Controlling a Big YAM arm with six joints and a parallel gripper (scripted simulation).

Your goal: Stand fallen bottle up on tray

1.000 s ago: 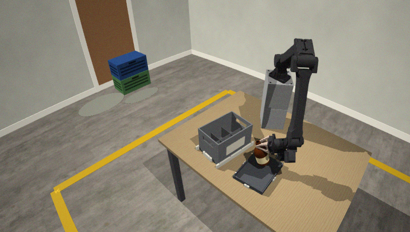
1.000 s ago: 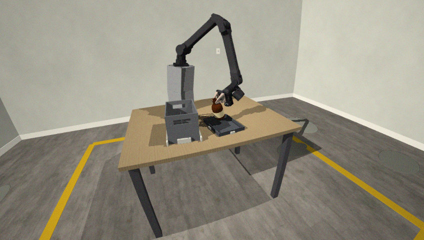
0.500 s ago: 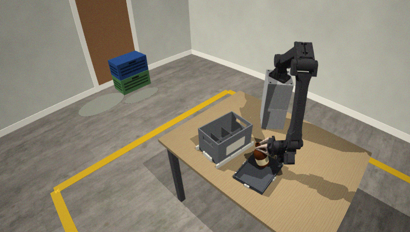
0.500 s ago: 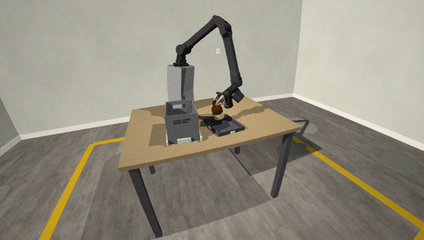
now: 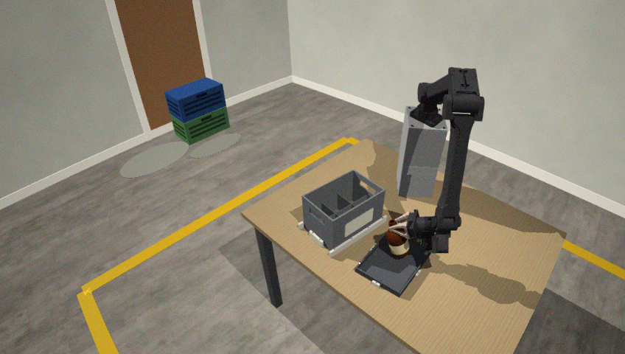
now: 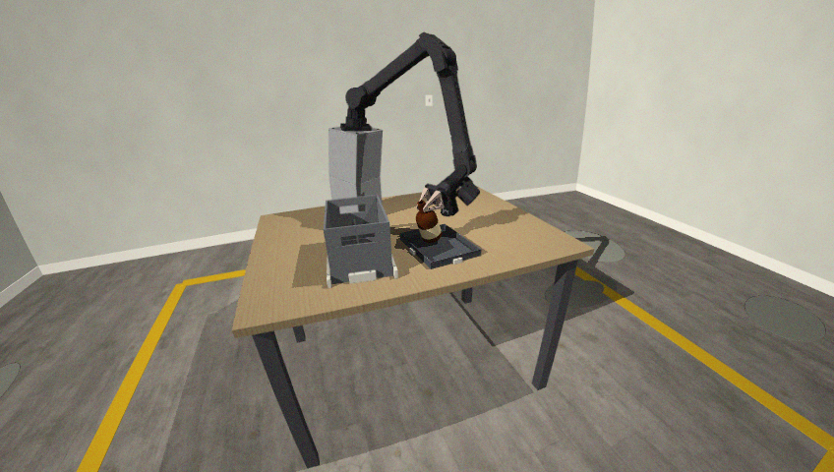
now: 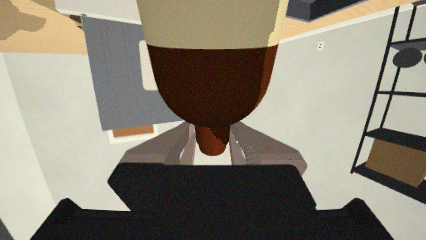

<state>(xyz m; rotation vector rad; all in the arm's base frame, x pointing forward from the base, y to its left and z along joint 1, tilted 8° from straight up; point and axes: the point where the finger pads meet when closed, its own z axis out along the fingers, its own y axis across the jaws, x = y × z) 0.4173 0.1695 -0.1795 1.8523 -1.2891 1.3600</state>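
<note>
The brown bottle (image 5: pixel 397 240) with a cream label stands nearly upright over the back end of the dark tray (image 5: pixel 391 266); I cannot tell whether its base touches the tray. My gripper (image 5: pixel 401 225) is shut on the bottle's neck from the side. In the exterior view the bottle (image 6: pixel 427 223) is at the tray's (image 6: pixel 440 246) far end, with the gripper (image 6: pixel 429 202) at its top. In the wrist view the bottle (image 7: pixel 212 75) fills the upper middle, and its neck sits between the fingers of my gripper (image 7: pixel 212 120).
The grey crate (image 5: pixel 343 206) stands on the table just left of the tray, with inner dividers. The arm's grey pedestal (image 5: pixel 421 152) stands at the table's back. The table edge is close in front of the tray.
</note>
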